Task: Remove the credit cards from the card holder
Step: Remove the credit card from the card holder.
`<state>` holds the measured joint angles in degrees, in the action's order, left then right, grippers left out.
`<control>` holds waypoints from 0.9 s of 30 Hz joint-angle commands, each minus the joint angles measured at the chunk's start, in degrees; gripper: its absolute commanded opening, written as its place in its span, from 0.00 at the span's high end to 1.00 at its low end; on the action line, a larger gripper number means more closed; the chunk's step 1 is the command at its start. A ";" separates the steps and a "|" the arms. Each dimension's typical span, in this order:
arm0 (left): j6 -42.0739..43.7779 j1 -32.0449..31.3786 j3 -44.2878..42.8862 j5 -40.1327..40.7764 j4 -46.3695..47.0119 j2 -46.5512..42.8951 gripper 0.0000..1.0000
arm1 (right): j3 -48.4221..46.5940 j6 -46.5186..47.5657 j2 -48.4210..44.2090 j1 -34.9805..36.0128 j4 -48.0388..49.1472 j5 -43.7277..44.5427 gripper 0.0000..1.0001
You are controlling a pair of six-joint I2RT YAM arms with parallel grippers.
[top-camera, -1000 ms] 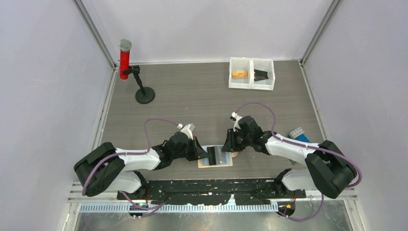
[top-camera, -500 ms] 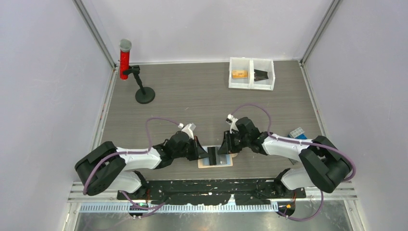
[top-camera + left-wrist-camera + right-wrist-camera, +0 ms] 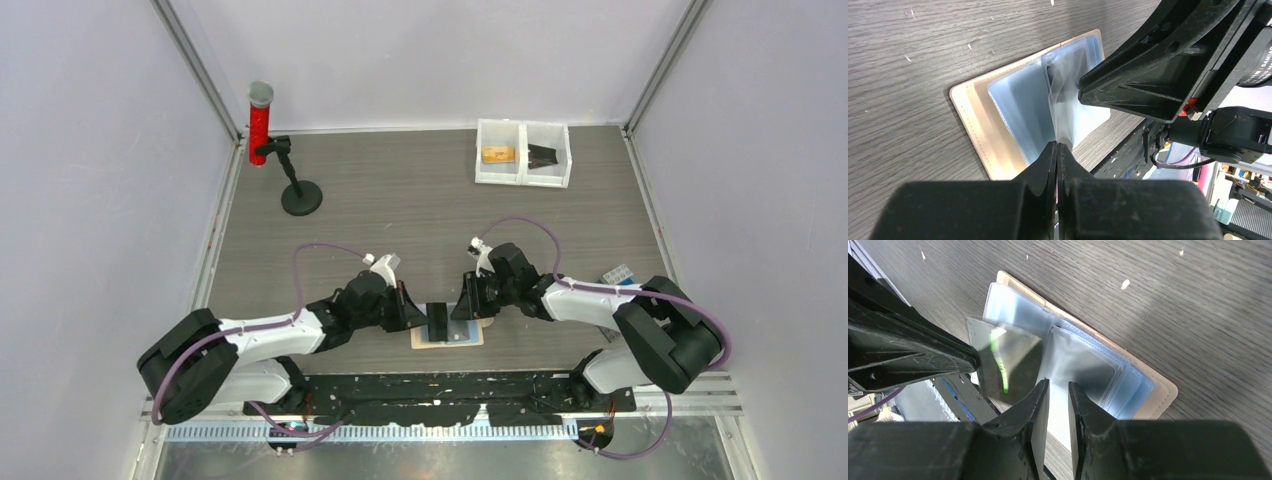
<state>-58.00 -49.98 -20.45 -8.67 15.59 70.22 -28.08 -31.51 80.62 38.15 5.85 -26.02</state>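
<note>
As the parted right pincer (image 3: 1058, 385) pins the tan leather holder (image 3: 975, 120), the left pincer (image 3: 1057, 145), gripping a dark flat card (image 3: 1013, 360), should pull toward nine o'clock.

The card holder (image 3: 466, 334) lay at the bench's (image 3: 400, 210) near edge, between left claw (image 3: 425, 318) and right claw (image 3: 462, 310), 1 card (image 3: 437, 322) over it.

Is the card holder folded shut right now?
No, the card holder lies spread open on the table, with its glossy grey-blue pockets facing up.
</note>
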 commanded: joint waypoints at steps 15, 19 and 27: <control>4.07 0.49 -1.44 0.57 -4.06 -5.77 1.00 | -5.31 8.67 -5.86 0.23 0.00 -4.89 0.49; 6.32 0.49 -1.36 1.00 -5.04 -9.09 1.00 | -8.33 14.02 -6.69 0.19 -1.86 -8.41 0.37; 9.45 0.49 -1.83 2.16 -9.86 -17.26 1.00 | -12.35 19.18 -8.32 -1.23 -3.99 -17.80 0.25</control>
<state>-51.53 -49.74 -20.45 -7.70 8.27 55.94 -37.91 -16.51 75.22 37.52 2.04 -38.26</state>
